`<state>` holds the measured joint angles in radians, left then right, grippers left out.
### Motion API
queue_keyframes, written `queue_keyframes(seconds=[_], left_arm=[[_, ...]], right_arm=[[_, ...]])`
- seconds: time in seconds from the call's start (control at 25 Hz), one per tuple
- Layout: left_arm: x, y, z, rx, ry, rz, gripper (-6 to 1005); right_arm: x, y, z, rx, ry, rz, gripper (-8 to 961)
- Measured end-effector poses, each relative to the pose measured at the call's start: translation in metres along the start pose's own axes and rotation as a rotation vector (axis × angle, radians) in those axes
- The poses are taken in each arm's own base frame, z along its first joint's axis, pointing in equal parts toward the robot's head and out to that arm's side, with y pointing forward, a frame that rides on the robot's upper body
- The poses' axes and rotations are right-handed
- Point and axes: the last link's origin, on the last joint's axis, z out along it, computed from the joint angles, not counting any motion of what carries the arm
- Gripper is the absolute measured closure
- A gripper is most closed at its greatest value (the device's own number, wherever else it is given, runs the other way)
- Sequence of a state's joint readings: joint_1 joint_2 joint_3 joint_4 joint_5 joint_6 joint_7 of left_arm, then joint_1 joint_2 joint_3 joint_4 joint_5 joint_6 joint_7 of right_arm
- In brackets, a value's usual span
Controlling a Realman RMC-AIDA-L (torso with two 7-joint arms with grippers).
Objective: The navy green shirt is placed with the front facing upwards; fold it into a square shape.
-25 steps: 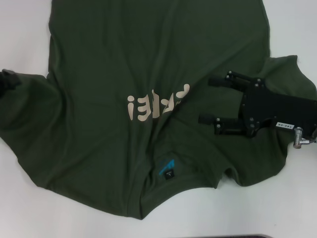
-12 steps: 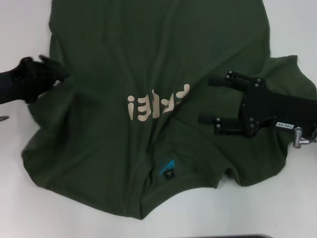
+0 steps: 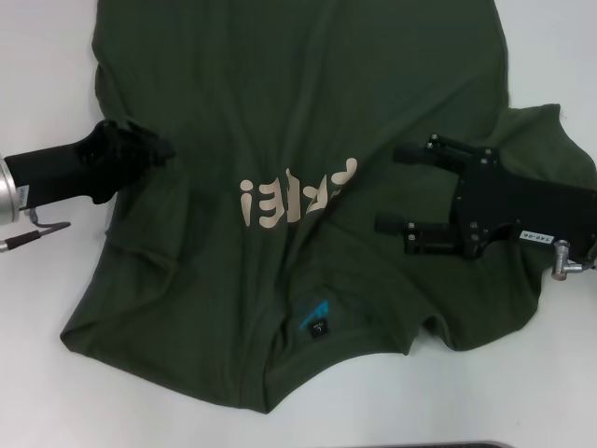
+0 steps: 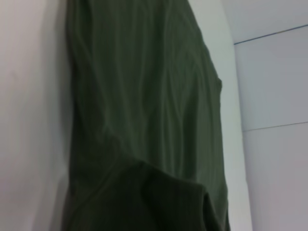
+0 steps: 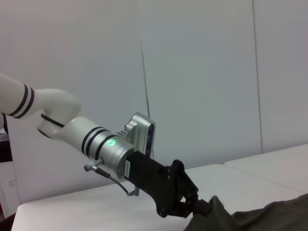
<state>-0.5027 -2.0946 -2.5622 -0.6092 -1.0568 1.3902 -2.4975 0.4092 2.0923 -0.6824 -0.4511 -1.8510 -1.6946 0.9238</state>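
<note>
The navy green shirt (image 3: pixel 298 112) lies spread on the white table, its beige lettering (image 3: pixel 297 196) up and its blue neck label (image 3: pixel 315 319) toward the near edge. My left gripper (image 3: pixel 142 149) is at the shirt's left side, shut on the sleeve cloth, which it holds lifted and drawn in over the body. The right wrist view shows that same gripper (image 5: pixel 199 208) pinching the shirt (image 5: pixel 250 219). My right gripper (image 3: pixel 403 189) rests open over the shirt's right side, beside the lettering. Green cloth of the shirt (image 4: pixel 144 120) fills the left wrist view.
White table (image 3: pixel 47 84) surrounds the shirt on the left, right and near sides. A thin cable (image 3: pixel 33 235) hangs from the left wrist. A dark edge (image 3: pixel 438 445) runs along the table's near side.
My left gripper has come in from the left edge and moved right with the sleeve, pulling the shirt's left side inward over the body. The right gripper has stayed still.
</note>
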Motion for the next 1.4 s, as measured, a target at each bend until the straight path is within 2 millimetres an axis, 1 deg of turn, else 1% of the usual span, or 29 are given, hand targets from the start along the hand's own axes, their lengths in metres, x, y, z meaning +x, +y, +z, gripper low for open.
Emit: queue_keyframes(seconds=[0.08,0.28,0.36,0.56,0.68,0.88,1.04,1.4], left_arm=[[0.0,-0.002,-0.001,0.006,-0.006,0.005,905],[0.0,-0.003,-0.012,-0.003,-0.033,0.025,877],[0.0,-0.002,-0.018,-0.008,-0.046,0.028,819],[0.005,-0.004,-0.042,-0.013,-0.049,0.041,673],[0.0,-0.01,-0.052,0.008,-0.065,0.04,563],[-0.012,-0.021,-0.054,0.056,-0.108,0.008,356],[-0.017,-0.025,-0.052,0.074,-0.115,-0.012,176],[-0.016,-0.03,-0.049,0.097,-0.087,-0.039,155]], right_arm=[[0.0,0.0,0.0,0.0,0.0,0.001,63],[0.0,-0.001,0.0,0.004,0.002,0.003,64],[0.0,-0.001,0.0,0.005,0.004,0.004,64],[0.0,-0.001,0.001,0.005,0.004,0.004,65],[0.0,-0.001,0.0,0.006,0.004,0.007,65],[0.001,-0.002,-0.001,0.007,0.009,0.027,65],[0.001,-0.002,-0.001,0.007,0.012,0.031,66],[0.001,-0.002,-0.002,0.011,0.012,0.034,67]])
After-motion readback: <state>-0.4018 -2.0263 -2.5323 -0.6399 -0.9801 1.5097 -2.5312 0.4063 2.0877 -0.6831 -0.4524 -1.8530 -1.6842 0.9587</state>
